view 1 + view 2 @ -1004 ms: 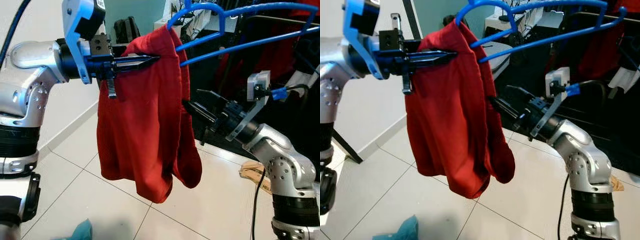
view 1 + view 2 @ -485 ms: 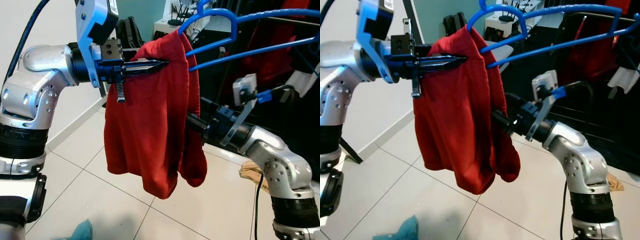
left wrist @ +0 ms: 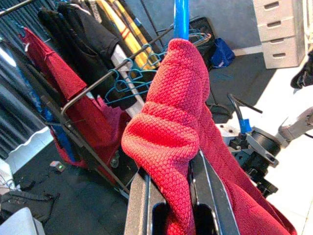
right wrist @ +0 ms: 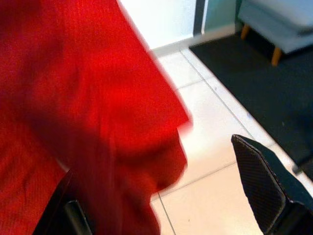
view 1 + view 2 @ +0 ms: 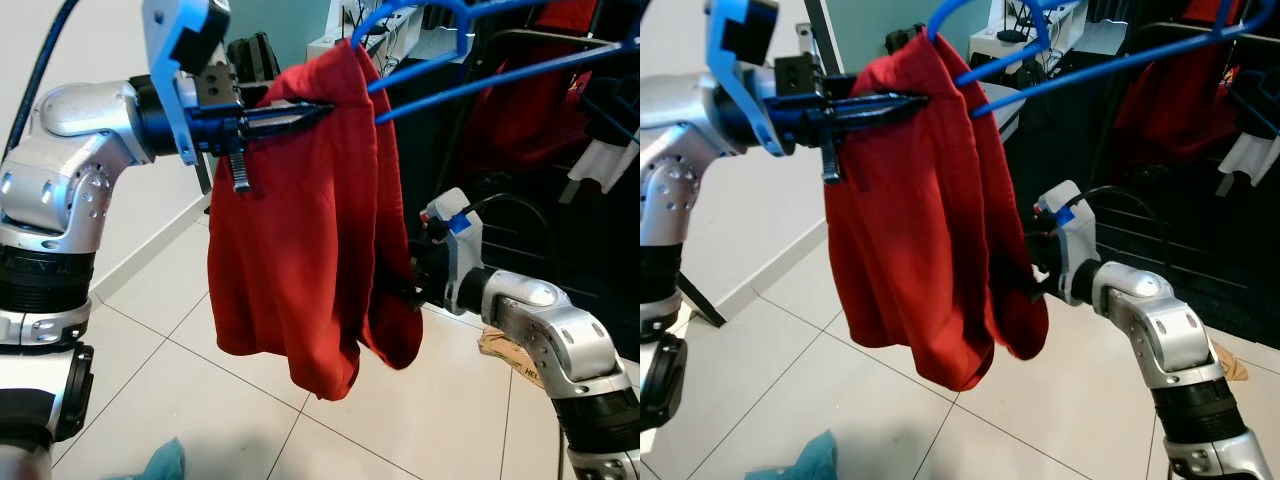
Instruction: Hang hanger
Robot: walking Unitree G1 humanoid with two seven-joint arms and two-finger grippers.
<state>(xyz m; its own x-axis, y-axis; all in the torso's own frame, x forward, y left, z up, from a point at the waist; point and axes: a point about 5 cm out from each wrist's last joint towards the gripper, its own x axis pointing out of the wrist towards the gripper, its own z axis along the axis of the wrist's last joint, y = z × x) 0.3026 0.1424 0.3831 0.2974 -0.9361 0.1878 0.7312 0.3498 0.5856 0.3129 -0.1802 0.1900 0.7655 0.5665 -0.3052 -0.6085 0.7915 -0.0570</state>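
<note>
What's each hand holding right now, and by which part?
Left hand is shut on the red garment near its top, where it drapes over the blue hanger. Right hand is open around the garment's lower part, holding nothing.

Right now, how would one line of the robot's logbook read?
left gripper: shut on red garment at blue hanger | right gripper: open, beside garment's lower edge | clothes rack: behind, hanger not yet hung

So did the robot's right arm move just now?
Yes. The right gripper dropped lower and pushed in toward the red garment; its fingers now reach behind the cloth's lower edge, closer to the tiled floor.
</note>
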